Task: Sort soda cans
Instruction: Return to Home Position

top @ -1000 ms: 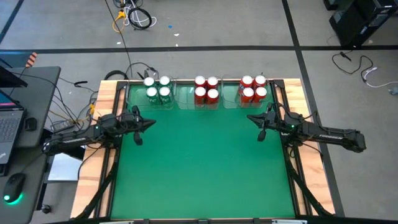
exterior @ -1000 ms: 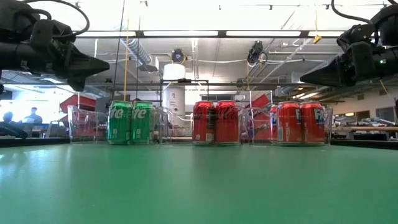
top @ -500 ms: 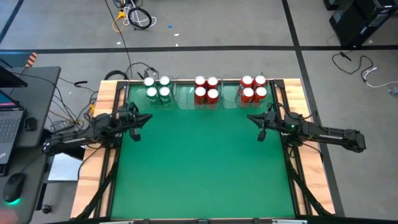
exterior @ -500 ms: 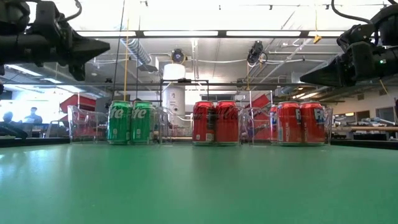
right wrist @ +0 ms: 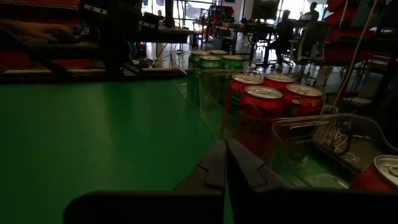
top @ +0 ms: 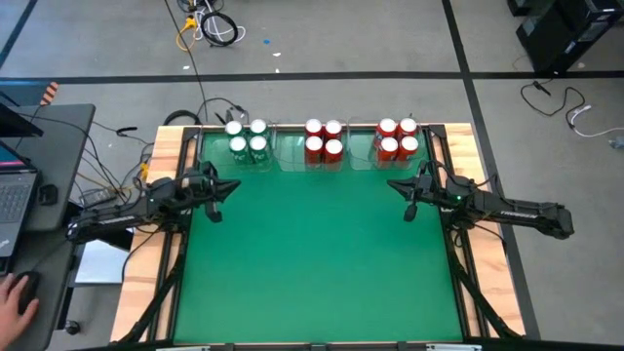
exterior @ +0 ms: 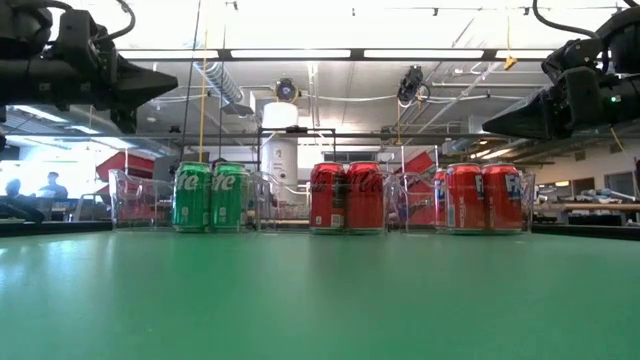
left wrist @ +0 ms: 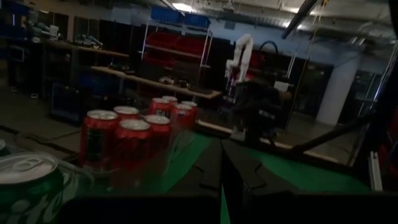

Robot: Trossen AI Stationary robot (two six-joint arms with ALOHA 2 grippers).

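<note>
Several green soda cans [top: 246, 139] stand upright in a clear tray [exterior: 130, 200] at the table's far edge, on the left. Several red soda cans [top: 324, 139] fill a middle tray, and several more red cans [top: 397, 138] fill the right tray. My left gripper [top: 236, 185] hovers shut above the mat's left side, short of the green cans, pointing toward the table's right. My right gripper [top: 391, 183] hovers shut at the right side, short of the red cans, pointing left. Neither holds anything.
The green mat [top: 312, 253] between the arms and toward the near edge is free room. Wooden rails [top: 161, 195] border the table. A desk with a laptop [top: 15, 190] stands to the left, where a person's hand [top: 15, 297] rests on a mouse. Cables lie on the floor.
My left gripper has risen a little and tipped up, from pointing slightly downward to about level. It has stayed shut. The person's hand has come onto the mouse at the left desk.
</note>
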